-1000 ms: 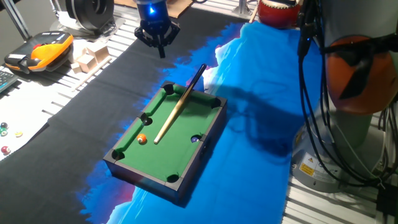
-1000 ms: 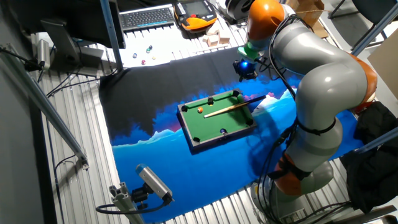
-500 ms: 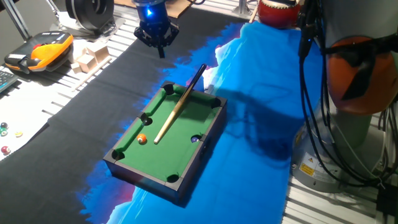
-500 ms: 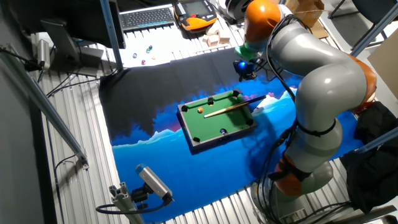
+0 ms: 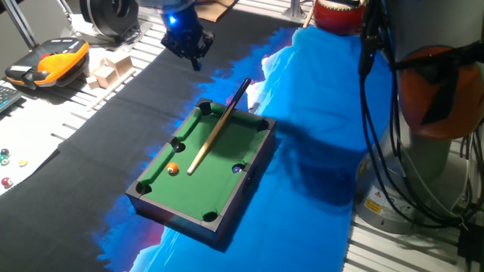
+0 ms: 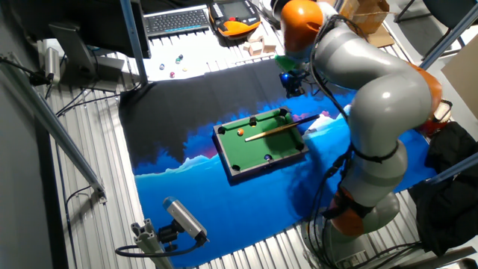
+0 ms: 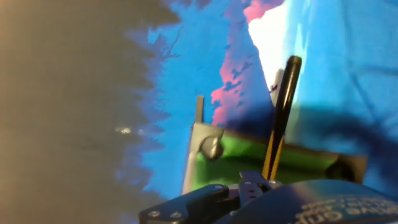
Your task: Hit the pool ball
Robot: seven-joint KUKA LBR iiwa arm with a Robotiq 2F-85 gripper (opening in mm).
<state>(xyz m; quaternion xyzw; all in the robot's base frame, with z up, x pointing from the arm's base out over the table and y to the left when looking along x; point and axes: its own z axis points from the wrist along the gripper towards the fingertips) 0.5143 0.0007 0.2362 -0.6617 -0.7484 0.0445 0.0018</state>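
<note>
On the bench's left edge sit small beads (image 5: 6, 155), an orange-black handset (image 5: 47, 62) and wooden blocks (image 5: 111, 66). Next right, pool ball (image 5: 172, 168) lies on the mini pool table (image 5: 249, 155) felt, near the left rail, just beside the cue stick (image 5: 217, 127) tip, apart from it. Claw (image 5: 195, 62) hovers above black cloth (image 5: 113, 121) beyond the table's far end, holding nothing; it is fully shut. Blue cloth (image 5: 318, 91) rightmost.

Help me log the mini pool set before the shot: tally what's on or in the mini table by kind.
Orange pool ball: 1
Wooden cue stick: 1
Dark ball at a pocket: 1
Total: 3 things on the mini pool table.
</note>
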